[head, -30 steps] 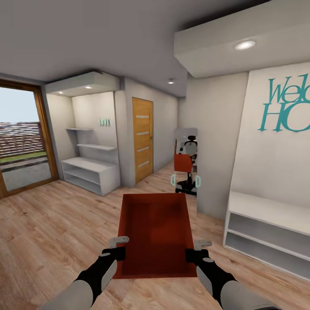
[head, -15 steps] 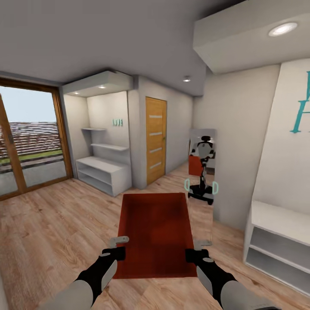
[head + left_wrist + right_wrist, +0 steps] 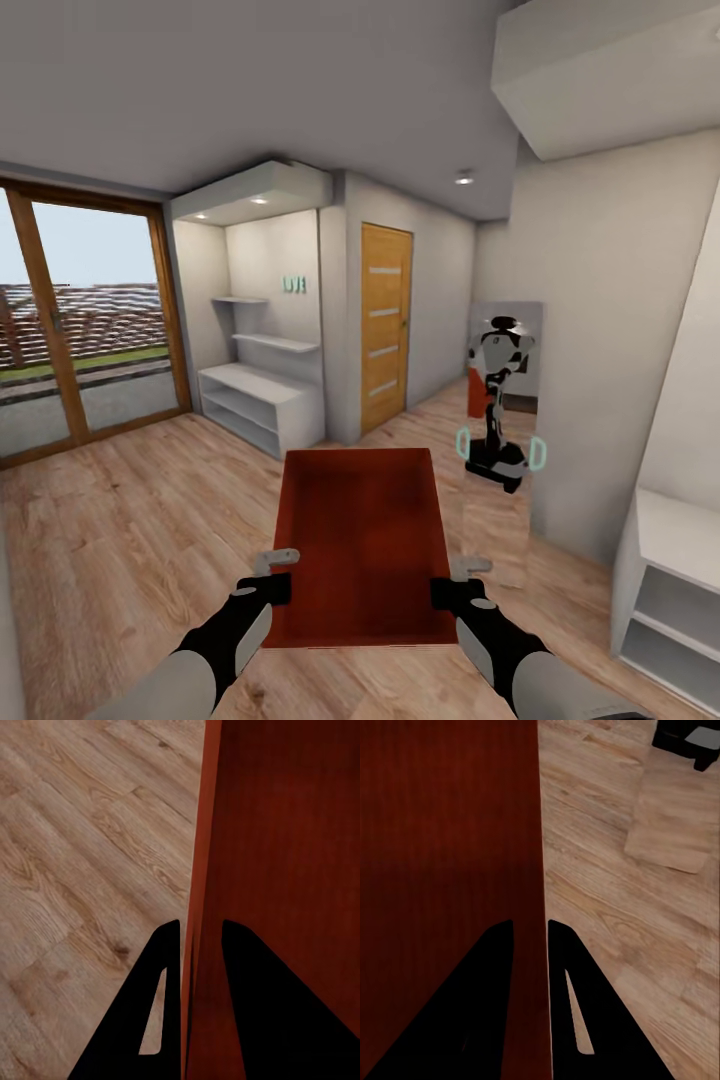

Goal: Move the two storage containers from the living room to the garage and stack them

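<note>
Orange-red rectangular storage container (image 3: pixel 362 545), finely ribbed inside, carried level above the wood-plank floor (image 3: pixel 120 540). Left gripper (image 3: pixel 196 945) and right gripper (image 3: pixel 529 934) each pinch a long wall. Tall mirror (image 3: pixel 500 430), apparently frameless, stands ahead.

Wood-plank floor (image 3: pixel 120 540), beige walls (image 3: pixel 590 330), glazed patio doors (image 3: pixel 85 320), white shelving (image 3: pixel 262 400), wooden door (image 3: pixel 385 325), standing mirror (image 3: pixel 500 440), recessed ceiling lights (image 3: pixel 464 180)

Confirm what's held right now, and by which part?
One storage container, carried by both arms. The left end effector pinches its left side wall, the right end effector its right side wall, both near the end closest to the robot.
</note>
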